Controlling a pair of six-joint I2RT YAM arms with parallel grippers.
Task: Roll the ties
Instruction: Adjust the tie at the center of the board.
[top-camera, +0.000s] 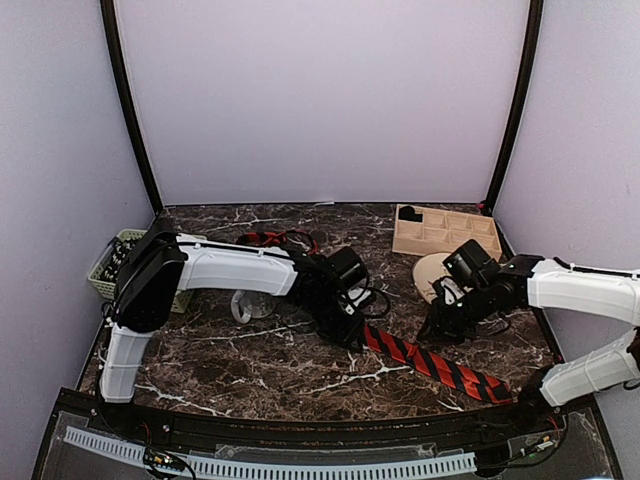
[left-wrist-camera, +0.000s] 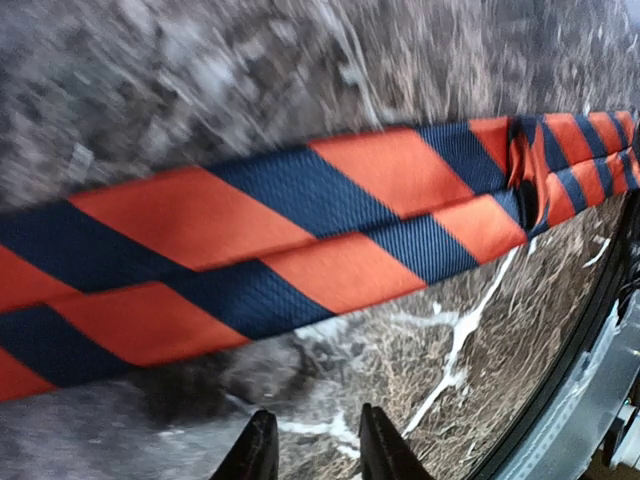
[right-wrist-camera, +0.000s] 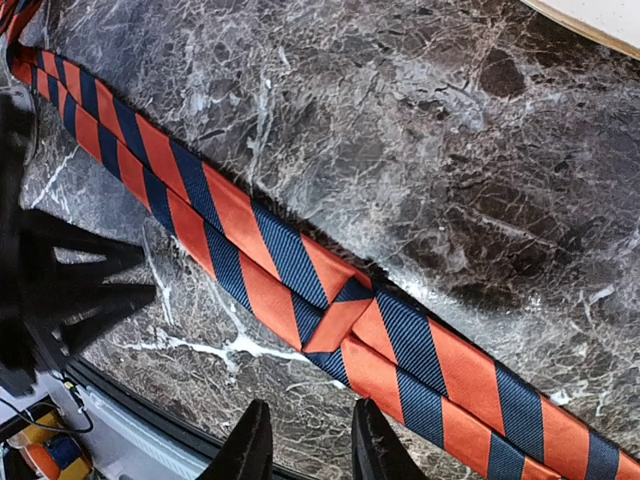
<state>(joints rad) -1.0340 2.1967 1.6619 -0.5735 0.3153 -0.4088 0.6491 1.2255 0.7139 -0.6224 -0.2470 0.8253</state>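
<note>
Dark fingers (left-wrist-camera: 262, 455) of the left gripper (left-wrist-camera: 315, 452) are seen at the bottom of the left wrist view. They are parted by a modest gap, and nothing is held between them. Just beyond them the striped tie (left-wrist-camera: 300, 240) is laid flat on the bench (left-wrist-camera: 200, 80), back side up, with a seam running along it.

The right gripper (right-wrist-camera: 305, 450) is likewise narrowly parted and grips nothing. It is poised over the bench just beside the tie, where a small keeper loop crosses its back.

From above, the tie is seen stretched diagonally from the left gripper toward the near right corner, flat along all of its visible length. No coil is seen in it, so the rolling is judged not yet begun.

A divided wooden tray (top-camera: 445, 232) stands at the far right, and no rolled tie can be made out in it. Whether the red-and-black tangle (top-camera: 270, 238) at the back is a tie or a cable cannot be told.
</note>
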